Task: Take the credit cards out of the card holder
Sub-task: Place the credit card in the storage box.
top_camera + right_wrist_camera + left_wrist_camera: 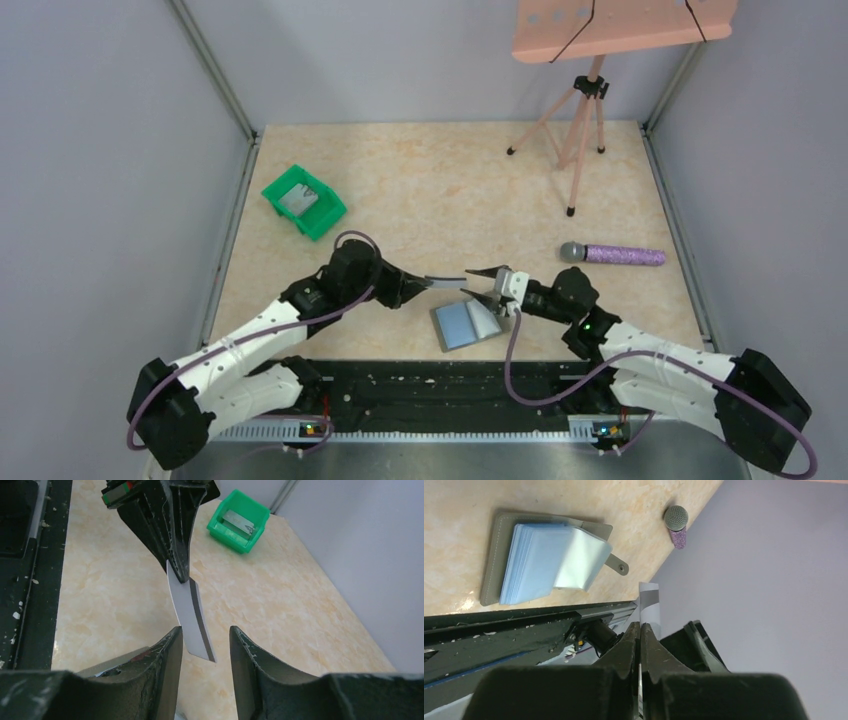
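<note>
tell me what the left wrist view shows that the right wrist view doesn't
Only the left wrist view: the whole card holder lying open on the table, a pale blue stack inside it, and a microphone beyond. Only the right wrist view: the green bin with a flat grey item in it, and the right fingers apart on either side of the credit card. Both: that credit card pinched in the shut left fingers, above the table.

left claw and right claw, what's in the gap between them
A striped card: the shut left claw pinches one end, the other sits inside the open right claw. Clearest in the right wrist view.
</note>
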You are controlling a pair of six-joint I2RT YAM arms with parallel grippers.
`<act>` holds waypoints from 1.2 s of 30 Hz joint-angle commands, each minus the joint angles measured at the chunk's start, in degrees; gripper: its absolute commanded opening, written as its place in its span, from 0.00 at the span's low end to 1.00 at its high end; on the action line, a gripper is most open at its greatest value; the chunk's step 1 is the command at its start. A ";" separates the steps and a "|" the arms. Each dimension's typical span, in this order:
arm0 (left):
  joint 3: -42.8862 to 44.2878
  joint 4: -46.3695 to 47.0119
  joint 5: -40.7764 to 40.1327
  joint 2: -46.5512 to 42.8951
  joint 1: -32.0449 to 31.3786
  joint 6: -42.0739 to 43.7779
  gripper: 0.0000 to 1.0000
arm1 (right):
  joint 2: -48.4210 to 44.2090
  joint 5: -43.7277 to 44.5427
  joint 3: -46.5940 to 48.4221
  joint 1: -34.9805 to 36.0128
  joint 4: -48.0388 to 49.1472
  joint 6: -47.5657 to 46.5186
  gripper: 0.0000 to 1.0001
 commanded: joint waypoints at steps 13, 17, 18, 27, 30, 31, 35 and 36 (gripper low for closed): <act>1.18 -1.70 -3.21 2.72 -0.12 4.31 0.00 | 2.64 14.01 12.14 9.37 -21.00 4.45 0.45; 0.57 -1.77 -2.82 3.07 -0.10 3.03 0.00 | 7.22 20.07 14.55 12.62 -22.12 5.89 0.44; 0.30 -1.52 -2.63 3.18 -0.12 2.77 0.00 | 8.54 21.65 14.98 13.52 -22.02 5.81 0.44; -1.15 -0.77 -2.42 3.19 -0.10 1.89 0.00 | 17.23 32.35 21.00 18.11 -22.15 6.04 0.37; -1.70 0.16 -1.95 2.79 -0.10 1.12 0.00 | 18.31 32.79 21.25 18.66 -21.73 5.69 0.34; -1.72 0.26 -1.89 2.56 -0.11 1.31 0.00 | 18.69 32.63 21.14 18.88 -21.67 5.45 0.32; -0.53 -0.55 -2.36 1.82 -0.10 3.35 0.00 | 19.60 32.64 21.15 18.94 -22.12 5.47 0.15; -0.30 -0.63 -2.51 1.58 -0.11 3.51 0.00 | 19.67 33.13 21.25 18.89 -21.95 5.69 0.06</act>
